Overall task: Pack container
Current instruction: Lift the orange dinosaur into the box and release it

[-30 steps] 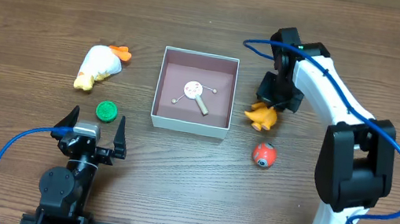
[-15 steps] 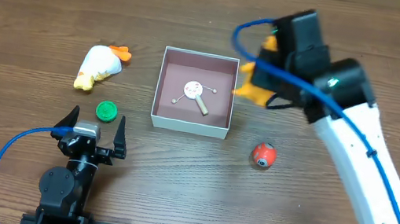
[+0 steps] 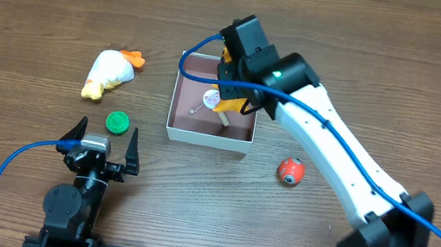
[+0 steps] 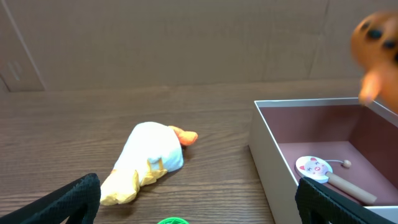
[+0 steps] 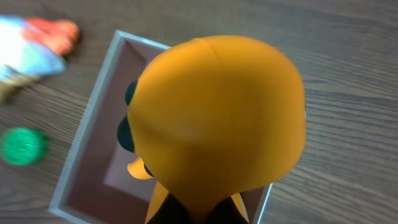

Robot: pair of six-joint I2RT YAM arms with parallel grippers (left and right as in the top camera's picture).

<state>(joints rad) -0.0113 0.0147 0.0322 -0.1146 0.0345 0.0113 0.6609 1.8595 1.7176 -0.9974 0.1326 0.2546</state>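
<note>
The container point(image 3: 175, 90) is a shallow white-walled box with a pinkish-brown floor; it also shows in the left wrist view point(image 4: 264, 143) and the right wrist view point(image 5: 93, 168). A small round white rattle on a wooden stick point(image 3: 213, 101) lies inside it. My right gripper point(image 3: 230, 86) is shut on an orange toy point(image 5: 214, 118) and holds it above the container. The orange toy also shows at the left wrist view's right edge point(image 4: 376, 46). My left gripper point(image 3: 102, 143) is open and empty near the front edge, apart from the container.
A white and yellow plush duck point(image 3: 110, 74) lies left of the container. A green cap point(image 3: 118, 122) lies just beyond my left gripper. A red ball point(image 3: 291, 170) lies right of the container's front corner.
My right gripper has lifted the orange toy off the table and carried it left, from beside the container's right wall to over the container. The left arm has not moved.
</note>
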